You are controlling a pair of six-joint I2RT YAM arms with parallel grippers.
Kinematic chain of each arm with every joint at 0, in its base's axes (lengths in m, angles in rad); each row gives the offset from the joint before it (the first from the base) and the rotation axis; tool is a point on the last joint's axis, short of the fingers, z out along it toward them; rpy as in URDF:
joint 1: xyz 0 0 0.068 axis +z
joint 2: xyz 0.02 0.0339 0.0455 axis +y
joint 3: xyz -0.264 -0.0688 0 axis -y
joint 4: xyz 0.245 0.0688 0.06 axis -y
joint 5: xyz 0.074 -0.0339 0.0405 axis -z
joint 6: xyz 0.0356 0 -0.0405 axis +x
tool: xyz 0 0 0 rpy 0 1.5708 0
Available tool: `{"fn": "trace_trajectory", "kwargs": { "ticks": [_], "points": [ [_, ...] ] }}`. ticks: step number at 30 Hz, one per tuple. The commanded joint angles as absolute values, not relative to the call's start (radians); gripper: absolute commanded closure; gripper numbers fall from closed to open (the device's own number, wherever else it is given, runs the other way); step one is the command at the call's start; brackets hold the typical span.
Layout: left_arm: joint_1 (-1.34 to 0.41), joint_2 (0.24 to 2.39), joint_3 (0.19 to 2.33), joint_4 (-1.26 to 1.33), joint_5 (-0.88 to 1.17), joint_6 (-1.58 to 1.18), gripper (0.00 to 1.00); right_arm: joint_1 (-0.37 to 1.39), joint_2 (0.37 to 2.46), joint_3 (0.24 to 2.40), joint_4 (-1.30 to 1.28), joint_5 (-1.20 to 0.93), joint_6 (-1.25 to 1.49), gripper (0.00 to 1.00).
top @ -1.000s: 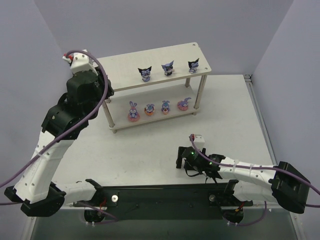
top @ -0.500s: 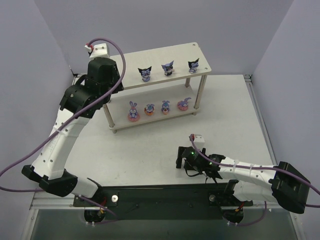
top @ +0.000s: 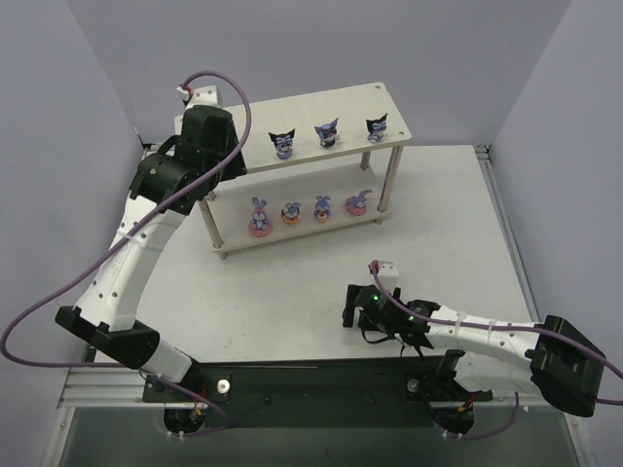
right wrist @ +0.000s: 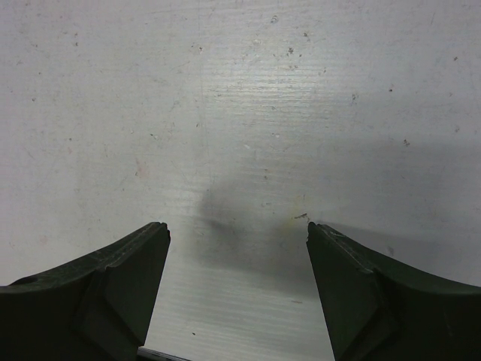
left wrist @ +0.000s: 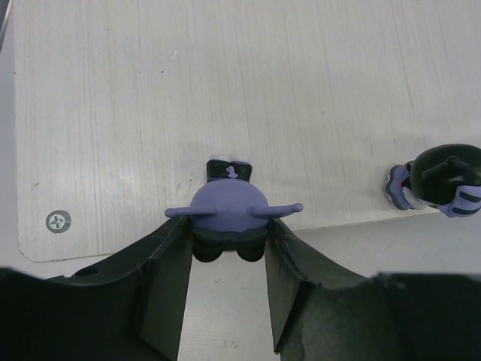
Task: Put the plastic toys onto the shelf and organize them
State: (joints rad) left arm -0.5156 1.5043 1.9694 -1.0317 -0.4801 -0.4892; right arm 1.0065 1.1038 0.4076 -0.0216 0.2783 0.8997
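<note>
Plastic toy (left wrist: 229, 209): lavender, pointed ears

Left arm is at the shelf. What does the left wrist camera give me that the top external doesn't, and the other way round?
Left wrist only: the left gripper shut on a dark figure, and the corner screw. Top external only: four bunnies on the lower tier, two more dark figures on top, and the right gripper open over the table. Both: the shelf's top board and the nearest standing dark figure.
</note>
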Motion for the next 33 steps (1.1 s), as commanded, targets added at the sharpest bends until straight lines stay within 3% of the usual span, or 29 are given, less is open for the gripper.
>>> {"fn": "trace_trajectory", "kwargs": {
  "ticks": [1,18,21,25,27,33],
  "points": [
    [-0.494,1.523,2.037,-1.049,-0.43,-0.5,0.98,0.999,1.082,0.405,-0.028,0.295,0.902,0.24],
    [-0.465,1.565,2.056,-1.118,-0.403,-0.523,0.92,0.999,1.037,0.38,-0.034,0.304,0.907,0.24],
    [-0.465,1.557,2.048,-1.117,-0.41,-0.525,0.83,0.999,1.035,0.379,-0.035,0.305,0.905,0.24],
    [-0.465,1.548,2.048,-1.111,-0.414,-0.519,0.57,0.999,1.034,0.38,-0.035,0.302,0.904,0.24],
    [-0.465,1.548,2.052,-1.109,-0.413,-0.514,0.49,0.999,1.035,0.382,-0.032,0.298,0.9,0.24],
    [-0.465,1.552,2.065,-1.103,-0.402,-0.5,0.33,0.999,1.035,0.379,-0.032,0.298,0.9,0.24]
  ]
}}
